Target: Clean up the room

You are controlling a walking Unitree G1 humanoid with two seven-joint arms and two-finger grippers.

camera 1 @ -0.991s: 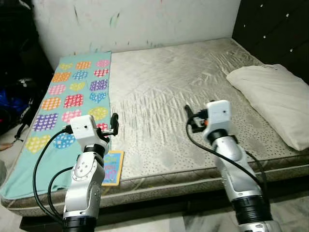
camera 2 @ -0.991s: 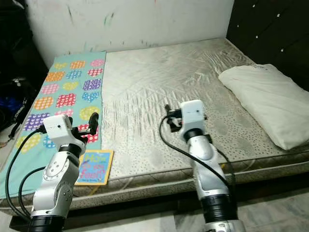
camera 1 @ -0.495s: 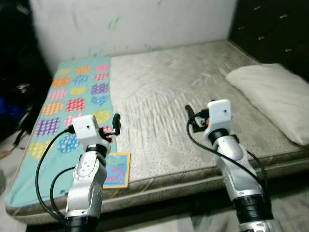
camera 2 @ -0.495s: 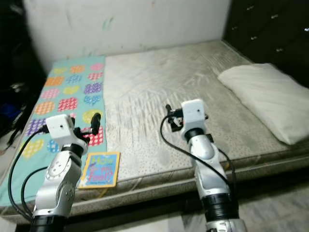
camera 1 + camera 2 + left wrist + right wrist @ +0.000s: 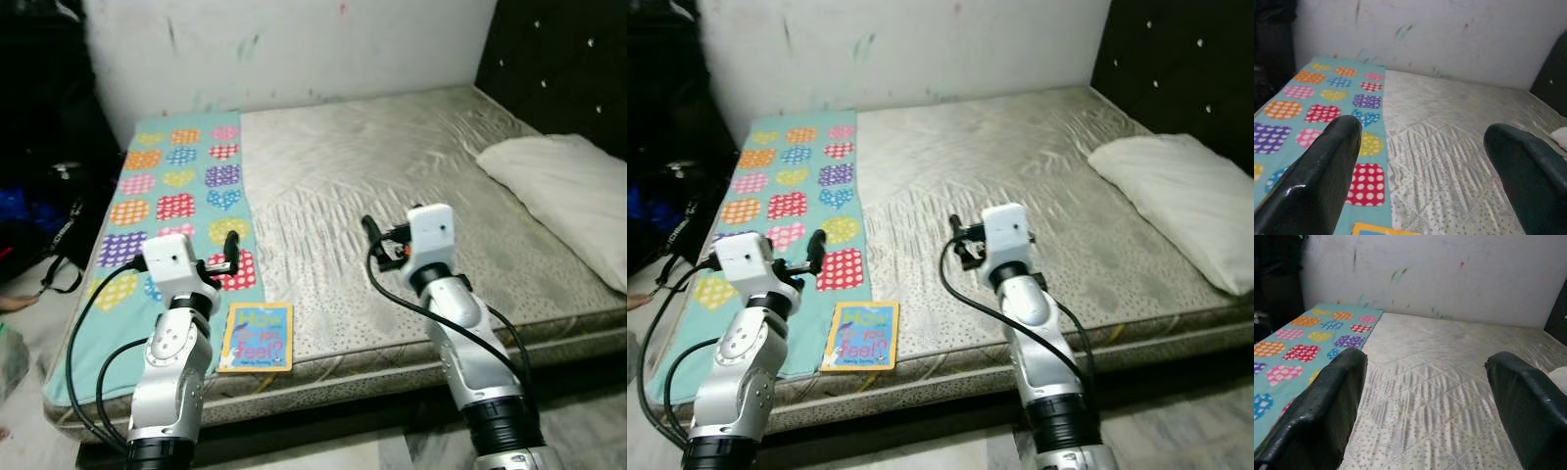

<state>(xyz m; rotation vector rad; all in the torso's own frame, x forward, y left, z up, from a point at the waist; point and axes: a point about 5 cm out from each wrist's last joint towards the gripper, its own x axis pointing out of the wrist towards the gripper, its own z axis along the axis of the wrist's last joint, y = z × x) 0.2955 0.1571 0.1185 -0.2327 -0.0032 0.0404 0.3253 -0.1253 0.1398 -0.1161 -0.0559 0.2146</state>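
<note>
Both my arms are raised over the near edge of the bare mattress [image 5: 392,166], left gripper [image 5: 231,257] and right gripper [image 5: 370,235] spread wide with nothing between the fingers. Book [image 5: 257,337] lies flat at the mattress's front edge, partly on the heart-print blanket [image 5: 176,186], below my left gripper. White pillow [image 5: 568,201] sits far right near the dark headboard [image 5: 558,69].

Two silver jointed arms, white box-shaped wrist housings, looping black cables, glossy rounded black fingers [image 5: 1317,181]
</note>
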